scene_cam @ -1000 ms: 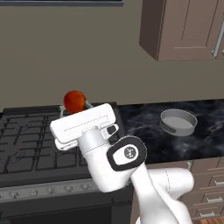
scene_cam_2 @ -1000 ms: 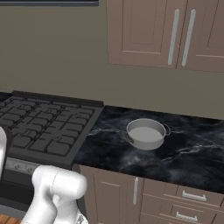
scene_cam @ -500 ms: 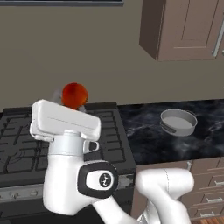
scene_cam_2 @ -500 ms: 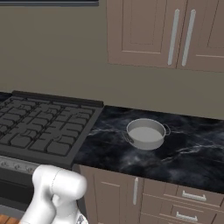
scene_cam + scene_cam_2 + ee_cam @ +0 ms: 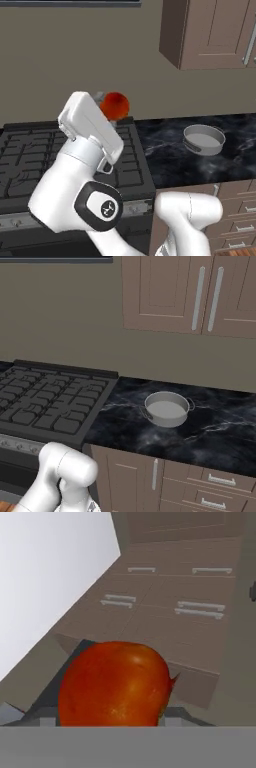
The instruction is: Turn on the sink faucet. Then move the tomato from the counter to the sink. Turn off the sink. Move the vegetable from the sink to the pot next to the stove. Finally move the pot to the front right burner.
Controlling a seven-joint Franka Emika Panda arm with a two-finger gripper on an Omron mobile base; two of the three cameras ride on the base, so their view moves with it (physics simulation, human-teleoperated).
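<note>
tomato clamped in gripper, arm raised above stove

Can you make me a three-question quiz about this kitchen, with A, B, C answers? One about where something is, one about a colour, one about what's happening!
1. Where does the pot stand?
A. on the black counter
B. on a burner of the stove
C. inside a drawer

2. What colour is the tomato?
A. green
B. red-orange
C. purple

3. What is happening with the tomato?
A. it lies in the pot
B. it sits on the stove
C. the gripper holds it up in the air

Answers:
1. A, the grey pot sits on the marble top to the right of the stove.
2. B, it fills the hand view as a red-orange ball.
3. C, it rides at the arm's tip above the stove, and the pot is empty.
</note>
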